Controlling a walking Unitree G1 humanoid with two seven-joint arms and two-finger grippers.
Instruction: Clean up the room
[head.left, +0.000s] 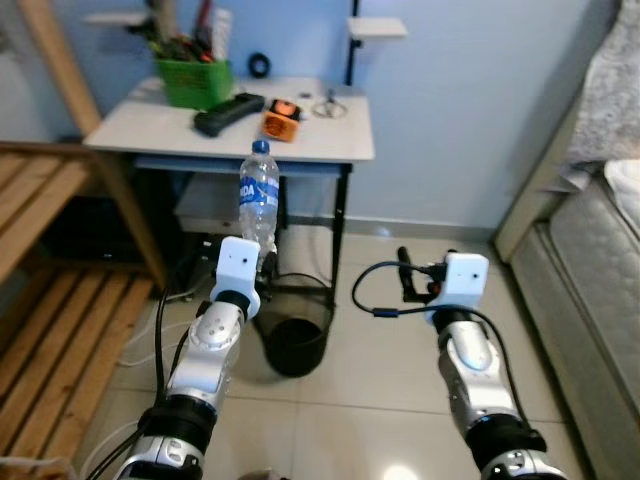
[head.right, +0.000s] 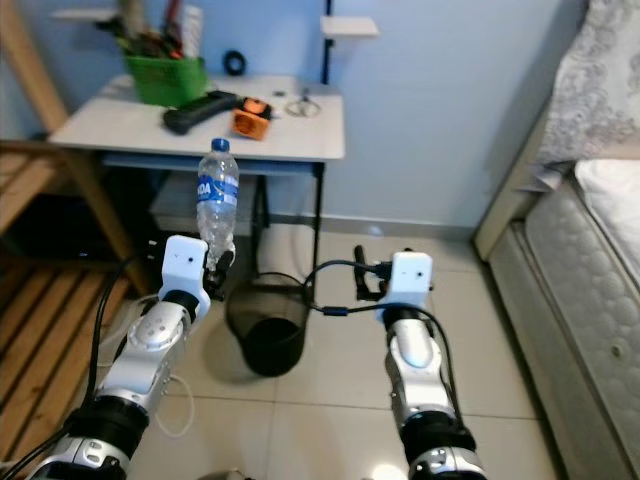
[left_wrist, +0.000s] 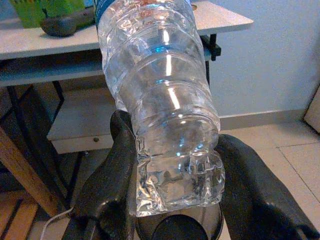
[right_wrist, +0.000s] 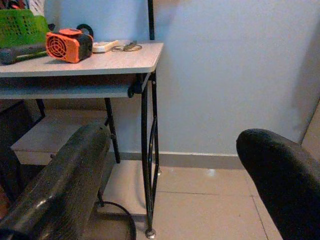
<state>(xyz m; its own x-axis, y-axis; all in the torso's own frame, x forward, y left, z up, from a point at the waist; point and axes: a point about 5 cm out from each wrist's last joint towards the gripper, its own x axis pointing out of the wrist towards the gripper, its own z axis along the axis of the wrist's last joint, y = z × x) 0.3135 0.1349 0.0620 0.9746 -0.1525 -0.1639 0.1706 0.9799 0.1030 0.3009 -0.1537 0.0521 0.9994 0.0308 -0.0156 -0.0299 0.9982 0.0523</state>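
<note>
Gripping upright bottle (head.left: 259, 195), cap up, left fingers (left_wrist: 117, 165); right fingers (right_wrist: 75, 170) spread, seemingly empty.

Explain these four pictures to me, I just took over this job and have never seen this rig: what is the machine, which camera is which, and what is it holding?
This is a humanoid robot with two silver arms, each ending in two long black fingers. The two wide pictures come from cameras in its head, looking down at its own arms. The other two come from cameras on its wrists, looking along the fingers.

The left gripper is shut on a clear plastic bottle with a blue cap, held upright above a black mesh wastebasket on the tiled floor. The left wrist view shows the bottle's base squeezed between the two fingers.

The right gripper is open and empty, held out beside the bin.

Behind stands a white desk with a green basket, a black remote and an orange gadget. A bed is on the right.
</note>
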